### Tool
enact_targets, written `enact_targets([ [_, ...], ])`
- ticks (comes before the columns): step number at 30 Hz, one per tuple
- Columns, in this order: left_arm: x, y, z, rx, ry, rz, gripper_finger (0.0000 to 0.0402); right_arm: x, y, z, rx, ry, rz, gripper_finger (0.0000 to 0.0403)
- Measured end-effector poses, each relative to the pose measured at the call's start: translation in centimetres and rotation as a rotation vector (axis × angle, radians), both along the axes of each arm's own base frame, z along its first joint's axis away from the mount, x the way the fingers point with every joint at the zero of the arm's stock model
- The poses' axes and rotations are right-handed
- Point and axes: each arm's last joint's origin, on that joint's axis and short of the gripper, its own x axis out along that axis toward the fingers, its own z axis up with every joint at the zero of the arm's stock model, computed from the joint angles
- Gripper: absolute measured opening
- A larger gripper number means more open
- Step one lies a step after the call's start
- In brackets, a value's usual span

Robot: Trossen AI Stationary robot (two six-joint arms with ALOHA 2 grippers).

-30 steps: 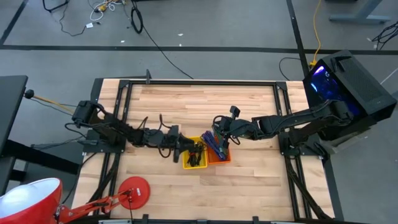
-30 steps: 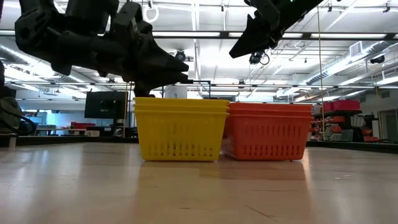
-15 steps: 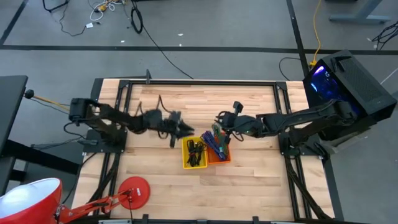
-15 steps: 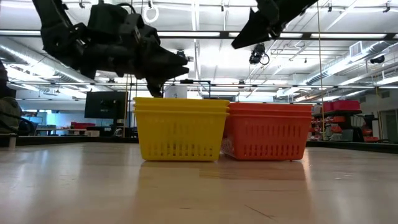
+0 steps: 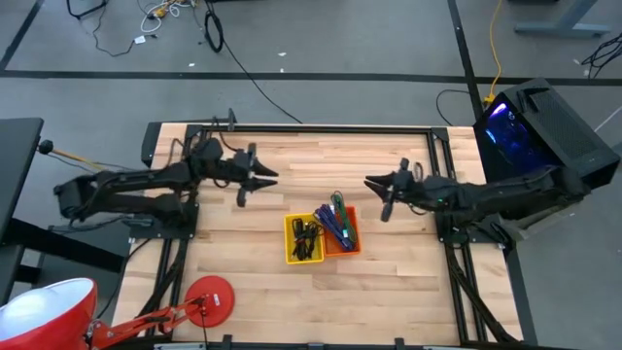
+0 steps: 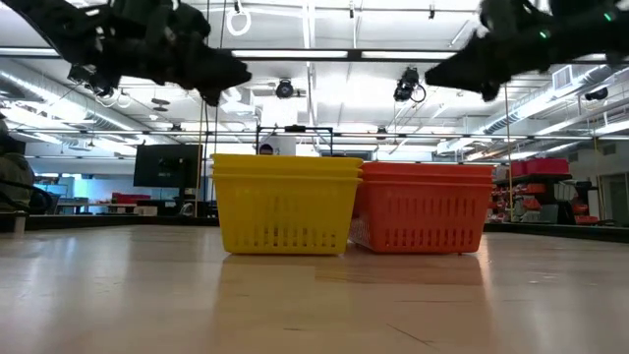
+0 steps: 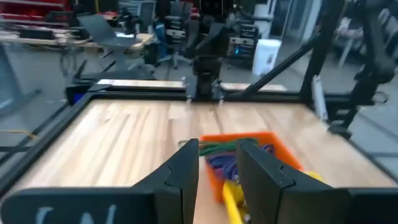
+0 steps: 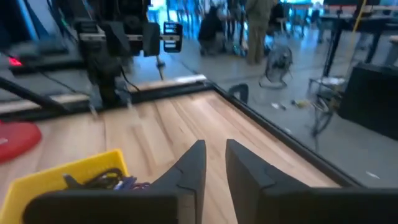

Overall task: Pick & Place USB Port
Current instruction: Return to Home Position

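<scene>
Two baskets stand side by side near the table's middle. The yellow basket holds black cables. The orange basket holds blue, green and purple cables. My left gripper hovers above the table to the far left of the baskets, pointing toward them, narrowly open and empty. My right gripper hovers to their far right, pointing left, also narrowly open and empty. In the low view both arms show high above the basket rims.
A black metal frame runs around the wooden table. A red round disc lies near the near-left edge, beside a red lamp shade. A computer case stands off the right side. Bare wood lies around the baskets.
Both grippers have drawn back from over the baskets. The left one has moved from above the yellow basket toward the left and far edge. The right one has moved from above the orange basket toward the right. The baskets have stayed put.
</scene>
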Motion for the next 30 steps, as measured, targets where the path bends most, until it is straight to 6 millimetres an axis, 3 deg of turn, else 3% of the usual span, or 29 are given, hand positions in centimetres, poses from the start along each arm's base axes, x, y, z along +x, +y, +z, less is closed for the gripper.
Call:
enact_targets([
  [6, -3.2, 0.6, 1.0, 0.058, 0.047, 0.091, 0.0112, -3.1, -0.1, -3.4, 0.033, -0.164, 0.018, 0.0065],
  [13, -6.0, 0.4, 1.4, 0.031, 0.102, 0.164, 0.0112, -4.6, -0.3, -6.1, 0.027, -0.166, -0.005, 0.0065],
  [18, -6.2, 0.2, 1.2, -0.023, 0.134, 0.2, 0.0112, -5.0, -0.4, -7.9, 0.075, -0.092, -0.047, 0.0065],
  [30, -6.2, 0.2, 1.2, -0.166, 0.124, 0.233, 0.0112, -5.0, -0.4, -7.8, 0.142, -0.123, -0.048, 0.0065],
])
